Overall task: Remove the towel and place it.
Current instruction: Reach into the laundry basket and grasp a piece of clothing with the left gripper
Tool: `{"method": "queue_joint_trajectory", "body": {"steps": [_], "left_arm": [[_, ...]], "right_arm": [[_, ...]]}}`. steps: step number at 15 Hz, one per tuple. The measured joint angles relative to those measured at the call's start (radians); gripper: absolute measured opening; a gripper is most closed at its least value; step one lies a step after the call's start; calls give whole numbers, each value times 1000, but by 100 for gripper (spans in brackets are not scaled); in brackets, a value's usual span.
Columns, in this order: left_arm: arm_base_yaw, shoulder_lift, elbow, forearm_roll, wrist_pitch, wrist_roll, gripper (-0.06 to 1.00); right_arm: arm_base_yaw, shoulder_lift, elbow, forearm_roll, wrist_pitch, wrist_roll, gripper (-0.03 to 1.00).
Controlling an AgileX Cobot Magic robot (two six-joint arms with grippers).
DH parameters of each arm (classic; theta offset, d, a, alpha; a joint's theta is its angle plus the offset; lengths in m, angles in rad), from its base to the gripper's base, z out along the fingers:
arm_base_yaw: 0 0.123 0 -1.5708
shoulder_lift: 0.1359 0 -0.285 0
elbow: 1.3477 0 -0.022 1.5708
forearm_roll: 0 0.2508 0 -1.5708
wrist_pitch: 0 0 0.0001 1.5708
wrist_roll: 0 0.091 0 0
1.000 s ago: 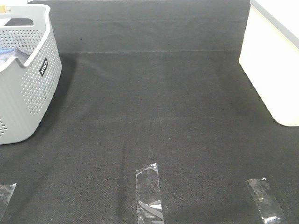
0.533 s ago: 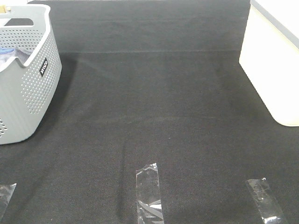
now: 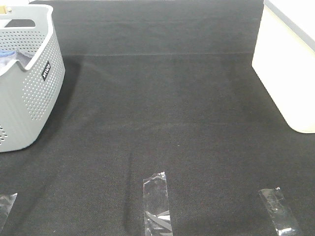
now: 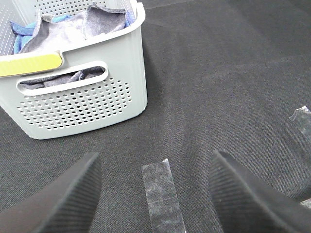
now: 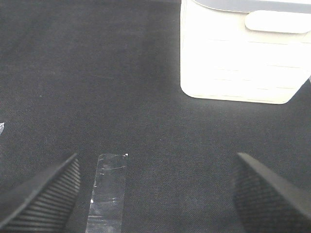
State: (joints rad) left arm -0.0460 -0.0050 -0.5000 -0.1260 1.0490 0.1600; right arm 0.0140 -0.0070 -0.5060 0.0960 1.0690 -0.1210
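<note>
The towel [image 4: 92, 22] lies bunched in the basket [image 4: 87, 102] at the upper left of the overhead frame, against a blue cloth [image 4: 22, 41]; the left tool [image 4: 156, 194] and right tool [image 5: 155, 189] both hang spread wide and empty over the counter [image 3: 172, 108]. A loose pinch could lift the blue cloth too, or the towel could snag the rim and tip the basket.
</note>
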Motion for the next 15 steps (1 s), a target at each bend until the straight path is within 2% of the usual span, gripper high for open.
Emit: {"method": "queue_joint_trajectory", "body": {"steps": [15], "left_arm": [[0, 0, 0, 0, 0, 0, 62]], "right_arm": [[0, 0, 0, 0, 0, 0, 79]]}}
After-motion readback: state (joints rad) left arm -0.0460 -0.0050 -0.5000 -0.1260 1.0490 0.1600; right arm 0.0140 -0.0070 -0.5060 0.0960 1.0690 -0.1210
